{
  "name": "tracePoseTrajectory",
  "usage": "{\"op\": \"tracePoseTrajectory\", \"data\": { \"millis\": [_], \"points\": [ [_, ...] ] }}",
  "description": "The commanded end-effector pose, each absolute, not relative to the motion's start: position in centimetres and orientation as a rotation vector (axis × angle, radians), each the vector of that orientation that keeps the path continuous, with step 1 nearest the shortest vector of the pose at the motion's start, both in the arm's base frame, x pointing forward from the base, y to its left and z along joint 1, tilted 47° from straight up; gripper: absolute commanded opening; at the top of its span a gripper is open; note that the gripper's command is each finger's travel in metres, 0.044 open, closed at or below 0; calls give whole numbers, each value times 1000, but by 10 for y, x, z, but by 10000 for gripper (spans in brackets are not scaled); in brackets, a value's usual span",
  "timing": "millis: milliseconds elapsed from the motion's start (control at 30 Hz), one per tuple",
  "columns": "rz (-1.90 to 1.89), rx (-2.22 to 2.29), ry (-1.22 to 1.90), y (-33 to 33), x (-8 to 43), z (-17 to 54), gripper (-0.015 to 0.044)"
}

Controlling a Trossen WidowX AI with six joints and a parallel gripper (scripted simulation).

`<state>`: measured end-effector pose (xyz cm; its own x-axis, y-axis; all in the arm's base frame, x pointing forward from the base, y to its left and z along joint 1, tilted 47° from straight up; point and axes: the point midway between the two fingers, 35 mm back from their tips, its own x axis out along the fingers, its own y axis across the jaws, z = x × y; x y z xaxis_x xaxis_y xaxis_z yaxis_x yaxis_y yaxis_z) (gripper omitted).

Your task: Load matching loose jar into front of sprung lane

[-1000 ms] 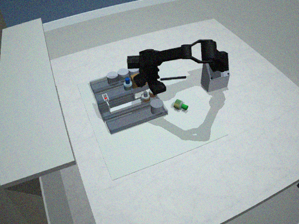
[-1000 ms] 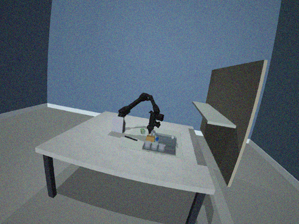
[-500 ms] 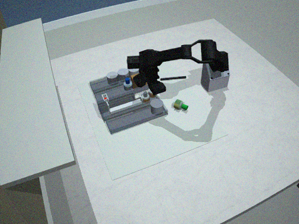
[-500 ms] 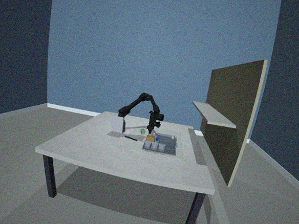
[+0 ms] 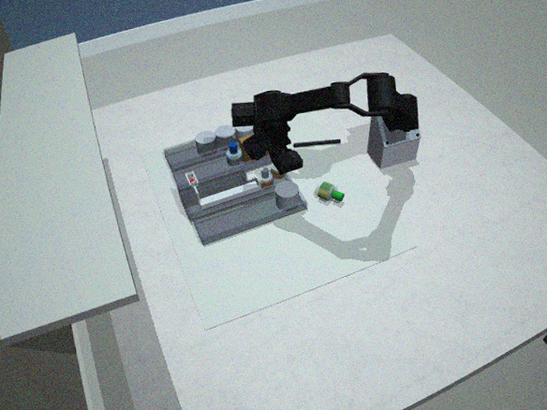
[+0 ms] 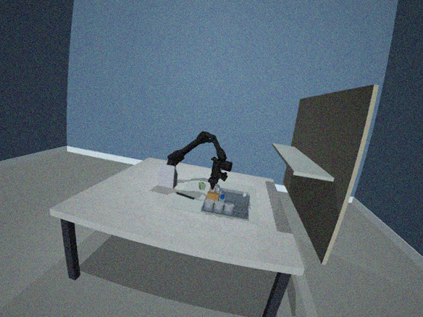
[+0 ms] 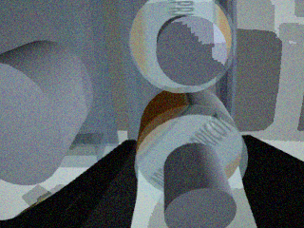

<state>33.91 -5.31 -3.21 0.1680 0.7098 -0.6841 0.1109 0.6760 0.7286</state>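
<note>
My gripper is shut on a jar with a grey cap and amber-and-white body, at the front end of the sprung lane. Only a brown bit of this held jar shows in the top view. The matching grey-capped jar stands upright in the lane, directly behind the held one. The two jars are very close; whether they touch is unclear. A white bar runs along the lane, with a red-dotted marker at its rear. The pusher plate, front stop and held jar's base are not clearly visible.
A grey cylinder stands on the rack beside the lane. A blue-capped jar and an orange block are in the neighbouring lane. Several grey cylinders line the far side. A green-capped jar lies on its side.
</note>
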Motion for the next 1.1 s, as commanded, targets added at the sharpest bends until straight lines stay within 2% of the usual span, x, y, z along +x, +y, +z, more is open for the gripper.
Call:
{"op": "tracePoseTrajectory", "data": {
  "millis": [0, 1067],
  "points": [
    [494, 752, 1334, -55, 346, -29, 0],
    [494, 753, 1334, -49, 348, -36, 0]
  ]
}}
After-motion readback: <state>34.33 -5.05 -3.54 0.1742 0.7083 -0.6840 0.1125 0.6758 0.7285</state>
